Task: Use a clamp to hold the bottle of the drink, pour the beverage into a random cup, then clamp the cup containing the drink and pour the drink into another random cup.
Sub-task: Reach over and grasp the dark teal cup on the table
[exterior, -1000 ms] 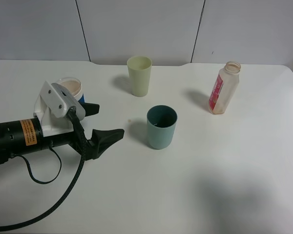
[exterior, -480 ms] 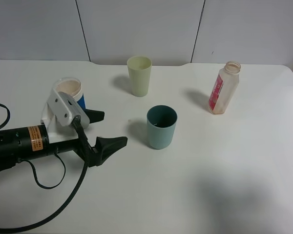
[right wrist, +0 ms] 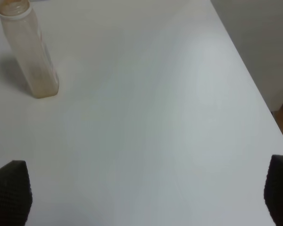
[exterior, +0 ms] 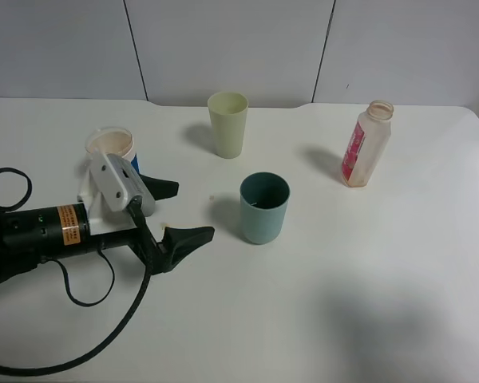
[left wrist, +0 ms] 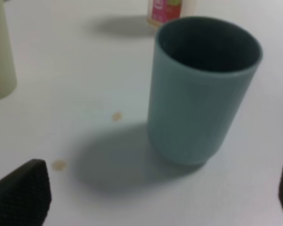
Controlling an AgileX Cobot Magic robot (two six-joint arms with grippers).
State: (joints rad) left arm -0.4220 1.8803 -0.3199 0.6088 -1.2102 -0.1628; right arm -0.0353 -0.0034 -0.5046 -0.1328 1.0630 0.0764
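high view of a white desk (exterior: pixel 383 303), far edge set against grey wall panels (exterior: pixel 223 48). wide bare surface from 3 through 6 o'clock of the teal cup (exterior: pixel 264 207) standing near the centre. bottle of the drink (exterior: pixel 366 144) upright and uncapped at 2 o'clock of the teal cup, well apart from it, closest of all things to the desk's right edge. pale yellow-green cup (exterior: pixel 227 124) at 12 o'clock of the teal cup, open room between them. blue and white cup (exterior: pixel 110 145) at 10 o'clock, just behind the left clamp's white housing.

left clamp (exterior: pixel 193 211) lying low over the desk at 9 o'clock of the teal cup, on a black arm reaching in from the left edge, black cable (exterior: pixel 104 319) looping beneath. jaws spread wide, released, aimed at the teal cup without touching it. two small brownish spots (left wrist: pixel 59 165) on the desk between jaws and cup.

right clamp (right wrist: pixel 144 197) outside the high view. in its wrist view, jaws wide apart and empty above bare desk, bottle far ahead, the desk's side edge in sight.
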